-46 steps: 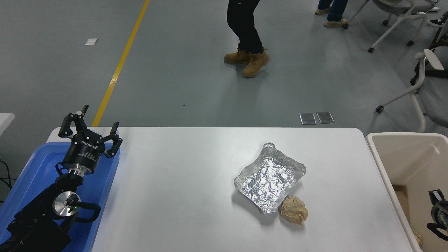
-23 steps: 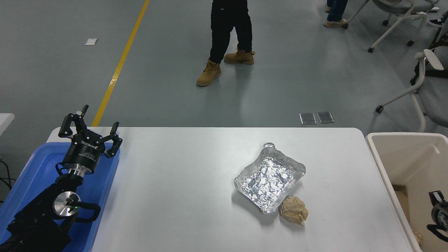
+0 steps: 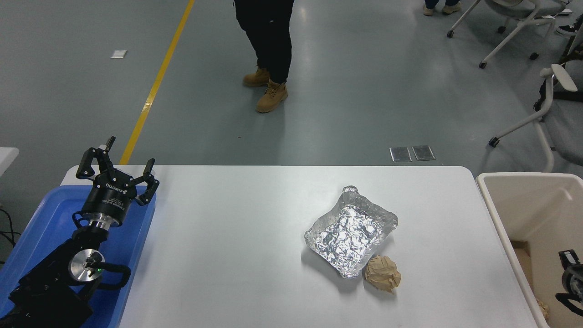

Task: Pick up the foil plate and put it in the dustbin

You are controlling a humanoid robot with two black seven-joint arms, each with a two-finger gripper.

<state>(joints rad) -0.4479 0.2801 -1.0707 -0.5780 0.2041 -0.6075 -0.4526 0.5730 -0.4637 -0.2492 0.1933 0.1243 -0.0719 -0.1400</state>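
The foil plate [image 3: 350, 231], a shiny crinkled silver tray, lies on the white table [image 3: 237, 246] right of centre. The dustbin [image 3: 501, 228], cream with a thick rim, stands off the table's right edge. My left gripper [image 3: 117, 161] is parked at the lower left over a blue tray, its fingers spread open and empty. Of the right arm only a small black part [image 3: 571, 273] shows at the right edge, over the dustbin; its gripper is out of view.
A crumpled tan paper ball [image 3: 382, 273] touches the foil plate's near right corner. A blue tray [image 3: 41, 228] sits under the left arm. A person [image 3: 266, 45] walks on the floor beyond the table; office chairs [image 3: 542, 68] stand at the top right.
The person beyond the table has walked to the left. Both arms, the foil plate and the paper ball have stayed put.
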